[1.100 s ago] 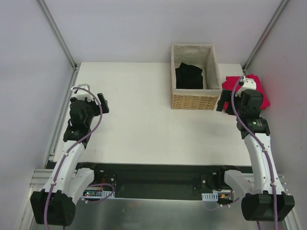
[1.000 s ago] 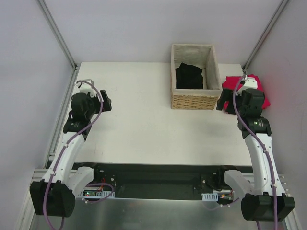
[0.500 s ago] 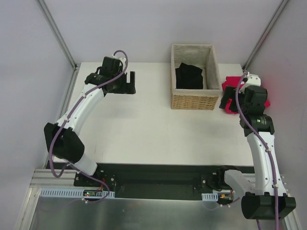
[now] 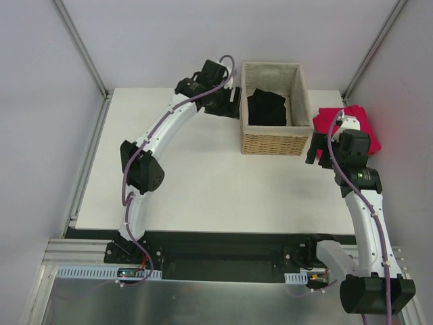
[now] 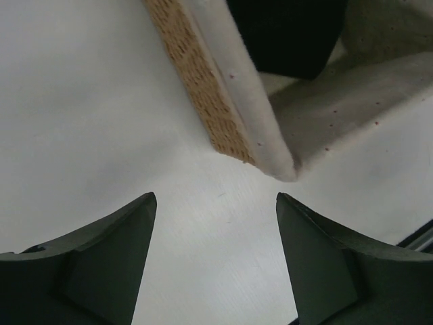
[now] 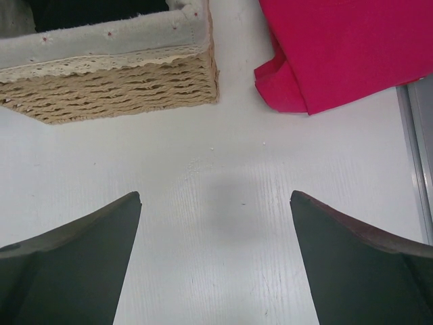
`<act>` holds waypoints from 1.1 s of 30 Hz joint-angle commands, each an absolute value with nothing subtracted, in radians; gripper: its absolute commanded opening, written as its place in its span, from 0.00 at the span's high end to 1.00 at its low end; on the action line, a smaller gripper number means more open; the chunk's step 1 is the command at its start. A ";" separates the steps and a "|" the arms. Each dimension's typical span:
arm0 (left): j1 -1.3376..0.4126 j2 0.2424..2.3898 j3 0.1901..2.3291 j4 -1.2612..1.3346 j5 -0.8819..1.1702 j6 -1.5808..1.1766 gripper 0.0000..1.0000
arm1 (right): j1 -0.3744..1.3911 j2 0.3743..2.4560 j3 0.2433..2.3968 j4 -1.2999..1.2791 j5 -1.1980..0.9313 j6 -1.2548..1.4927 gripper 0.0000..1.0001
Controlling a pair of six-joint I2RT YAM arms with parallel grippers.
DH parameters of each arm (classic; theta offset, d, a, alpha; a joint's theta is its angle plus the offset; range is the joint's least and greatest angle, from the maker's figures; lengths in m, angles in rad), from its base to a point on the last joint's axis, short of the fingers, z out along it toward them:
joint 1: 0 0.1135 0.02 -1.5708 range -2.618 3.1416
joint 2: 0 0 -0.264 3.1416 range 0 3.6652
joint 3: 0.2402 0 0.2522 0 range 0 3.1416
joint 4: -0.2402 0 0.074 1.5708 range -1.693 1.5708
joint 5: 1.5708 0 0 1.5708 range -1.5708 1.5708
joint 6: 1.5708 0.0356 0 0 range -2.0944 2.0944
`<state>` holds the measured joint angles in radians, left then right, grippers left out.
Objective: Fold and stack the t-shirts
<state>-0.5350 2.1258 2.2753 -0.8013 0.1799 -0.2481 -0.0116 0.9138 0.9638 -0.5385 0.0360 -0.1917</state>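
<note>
Moved since the earlier frames: the left arm has swung from the near-left of the table [image 4: 189, 169] across to the far side and now reaches the basket's left wall. The right arm is nearly unchanged.

Top view. White table, pale grey walls on three sides, metal rails at the corners. Wicker basket [image 4: 270, 143] at far centre-right, black shirt [image 4: 266, 108] bunched inside it. Red shirt [image 4: 362, 120] lies on the table's far-right corner, just beside the basket's right wall. Left gripper [image 4: 233, 108] is just beside the basket's left rim. Right gripper [image 4: 316, 150] hangs off the basket's near-right corner. The near and left table area is bare.

Left wrist view. Left gripper [image 5: 215, 200] has its jaws spread with nothing between them. Ahead is a basket corner, showing wicker outside and pale lining [image 5: 233, 74] inside, which the top view also shows. The black shirt [image 5: 287, 34] sits beyond the rim.

Right wrist view. Right gripper [image 6: 215, 196] has its jaws wide and holds nothing, over bare table. The basket corner [image 6: 115, 88] is at upper left with a lace-edged lining. The red shirt [image 6: 338, 47] shows a folded edge at upper right, apart from the basket. The table edge rail [image 6: 419, 135] runs close on the right.
</note>
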 commanded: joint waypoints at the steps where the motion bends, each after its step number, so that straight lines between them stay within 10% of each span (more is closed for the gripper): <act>1: -0.580 2.184 2.384 -0.870 0.225 -0.307 0.29 | -0.017 0.877 0.965 -0.540 0.020 -0.193 0.03; 33: -0.681 2.230 2.424 -0.628 -0.042 -0.304 0.38 | -0.014 0.847 0.942 -0.514 -0.118 -0.219 0.04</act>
<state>-0.6746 2.2551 2.3836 -0.7311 0.0898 -0.3061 -0.0116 0.8585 0.9363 -0.5358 -0.0868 -0.2005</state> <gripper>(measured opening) 0.631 0.966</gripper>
